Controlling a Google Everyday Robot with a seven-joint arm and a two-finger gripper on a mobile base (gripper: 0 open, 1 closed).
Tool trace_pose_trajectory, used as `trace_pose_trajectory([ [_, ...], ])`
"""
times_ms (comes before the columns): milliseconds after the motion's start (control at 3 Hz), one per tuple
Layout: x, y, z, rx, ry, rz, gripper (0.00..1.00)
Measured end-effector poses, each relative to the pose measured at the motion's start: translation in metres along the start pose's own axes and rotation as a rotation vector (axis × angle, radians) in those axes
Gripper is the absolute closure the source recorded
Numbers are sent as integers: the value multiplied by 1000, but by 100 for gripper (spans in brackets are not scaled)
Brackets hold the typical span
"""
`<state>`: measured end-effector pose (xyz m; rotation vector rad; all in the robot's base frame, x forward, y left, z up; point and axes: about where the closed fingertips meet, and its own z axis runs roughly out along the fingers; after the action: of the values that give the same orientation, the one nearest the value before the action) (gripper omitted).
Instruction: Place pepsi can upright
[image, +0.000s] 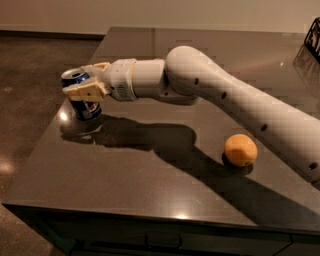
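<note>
The pepsi can (88, 109) is dark blue with a silver top and stands upright near the left edge of the dark table (150, 195). Its base is at the tabletop or just above it; I cannot tell whether it touches. My gripper (78, 81) reaches in from the right at the end of the white arm (240, 100). Its tan fingers (86, 92) are shut around the can's upper half, one in front and one behind.
An orange (240, 149) lies on the table to the right, in front of the arm. A black wire object (314, 37) stands at the far right corner. The table's left edge runs close beside the can, with floor (30, 100) beyond.
</note>
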<state>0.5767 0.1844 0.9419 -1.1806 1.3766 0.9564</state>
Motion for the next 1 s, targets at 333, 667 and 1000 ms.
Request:
trace_pose_trajectory([
  [333, 4, -3, 3, 26, -8, 4, 85],
  [667, 9, -4, 9, 42, -17, -2, 62],
  [1000, 12, -4, 12, 45, -20, -12, 39],
])
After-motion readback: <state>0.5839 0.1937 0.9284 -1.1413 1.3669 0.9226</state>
